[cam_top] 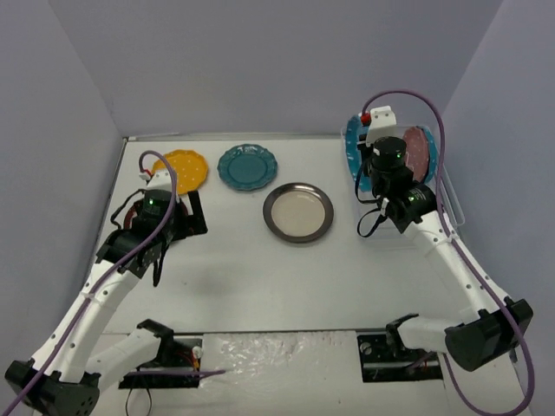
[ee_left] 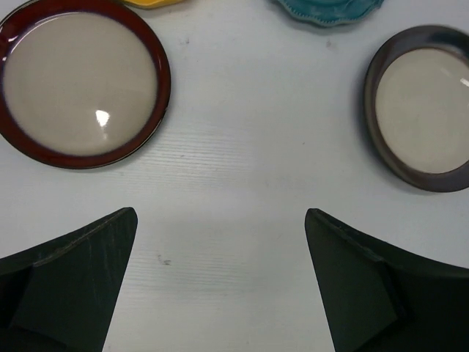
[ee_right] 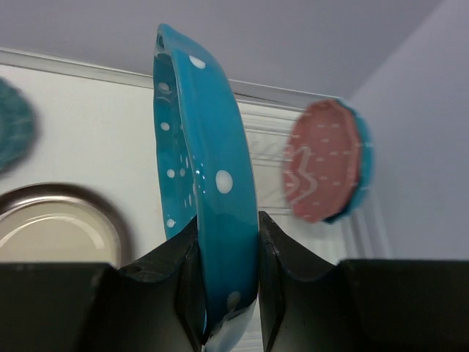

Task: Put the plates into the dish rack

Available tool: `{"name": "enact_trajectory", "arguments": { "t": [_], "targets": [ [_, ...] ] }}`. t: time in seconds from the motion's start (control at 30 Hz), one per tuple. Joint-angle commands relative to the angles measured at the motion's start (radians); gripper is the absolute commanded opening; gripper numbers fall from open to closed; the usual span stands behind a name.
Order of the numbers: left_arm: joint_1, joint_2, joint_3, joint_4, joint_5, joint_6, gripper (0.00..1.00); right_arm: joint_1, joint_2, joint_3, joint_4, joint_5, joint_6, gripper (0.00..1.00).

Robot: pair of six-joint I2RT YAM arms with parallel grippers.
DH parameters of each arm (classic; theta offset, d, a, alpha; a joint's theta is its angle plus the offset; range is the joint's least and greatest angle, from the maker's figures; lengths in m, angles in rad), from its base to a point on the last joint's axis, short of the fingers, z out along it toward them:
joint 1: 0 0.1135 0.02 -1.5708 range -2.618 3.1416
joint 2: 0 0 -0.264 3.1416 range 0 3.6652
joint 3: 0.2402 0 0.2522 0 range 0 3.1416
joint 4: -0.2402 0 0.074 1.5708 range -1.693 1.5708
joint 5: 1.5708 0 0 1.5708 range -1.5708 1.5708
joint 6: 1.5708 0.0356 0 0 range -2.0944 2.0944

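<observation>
Four plates lay flat on the tabletop [cam_top: 234, 260]. At far left was the yellow plate [cam_top: 182, 169], and near it the maroon-rimmed plate [ee_left: 80, 81], hidden beneath the left arm in the top view. The left fingers [ee_left: 80, 279] stood wide apart and held nothing, hovering over bare tabletop just short of that plate. Further right lay the teal plate [cam_top: 247, 166] and then the brown-rimmed plate [cam_top: 298, 212].

The right fingers [ee_right: 172, 279] were clamped on the rim of a blue dotted plate [ee_right: 205, 183], held on edge at the left end of the dish rack [cam_top: 449, 198]. Whether it sat in a slot could not be told. Well to its right the pink plate [ee_right: 326, 169] stood in the rack, a second blue plate [ee_right: 364, 158] close behind it. So roughly two were loaded, one was coming out, and four lay on the table. The standing pair probably limited which slots were free.
</observation>
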Motion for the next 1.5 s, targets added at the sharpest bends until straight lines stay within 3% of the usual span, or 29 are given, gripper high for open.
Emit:
{"name": "enact_trajectory", "arguments": {
  "t": [0.0, 0.23, 0.57, 1.13, 1.47],
  "targets": [
    [0.002, 0.043, 0.008, 0.009, -0.021, 0.152, 0.97, -0.163, 0.096, 0.169, 0.197, 0.006, -0.18, 0.0],
    [0.031, 0.029, -0.055, 0.053, 0.067, 0.154, 0.97, -0.314, 0.266, 0.268, 0.302, -0.049, -0.264, 0.0],
    [0.036, 0.001, -0.067, 0.049, 0.04, 0.146, 0.97, -0.413, 0.441, 0.315, 0.424, -0.046, -0.342, 0.0],
    [0.055, 0.037, -0.065, 0.048, 0.062, 0.144, 0.97, -0.45, 0.456, 0.272, 0.544, -0.021, -0.39, 0.0],
    [0.064, 0.029, -0.067, 0.044, 0.061, 0.141, 0.97, -0.492, 0.507, 0.198, 0.559, -0.143, -0.334, 0.0]
  ]
}}
